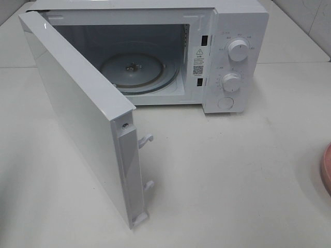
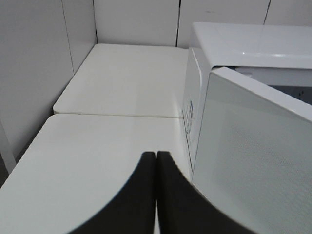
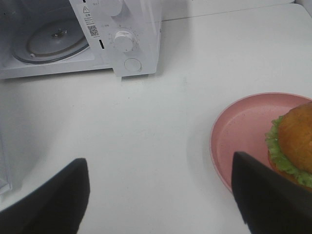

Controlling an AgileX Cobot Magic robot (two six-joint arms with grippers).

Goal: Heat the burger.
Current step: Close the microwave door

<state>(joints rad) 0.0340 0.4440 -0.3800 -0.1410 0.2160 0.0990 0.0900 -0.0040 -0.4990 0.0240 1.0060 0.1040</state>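
The burger (image 3: 296, 141) with its golden-brown bun and green lettuce frill sits on a pink plate (image 3: 243, 131) in the right wrist view; only the plate's rim (image 1: 327, 168) shows at the right edge of the exterior high view. My right gripper (image 3: 161, 195) hovers open above the table, with one black finger (image 3: 273, 200) close to the plate and nothing between the fingers. My left gripper (image 2: 156, 195) is shut on nothing, beside the open door (image 2: 253, 161) of the white microwave (image 1: 227, 51). Neither arm shows in the exterior high view.
The microwave door (image 1: 83, 113) stands swung out toward the front left, with latch hooks (image 1: 146, 139) on its free edge. Inside lies a glass turntable (image 1: 139, 72). Two knobs (image 1: 238, 50) and a round button (image 1: 225, 103) are on the right-hand panel. Grey walls (image 2: 29, 73) stand behind.
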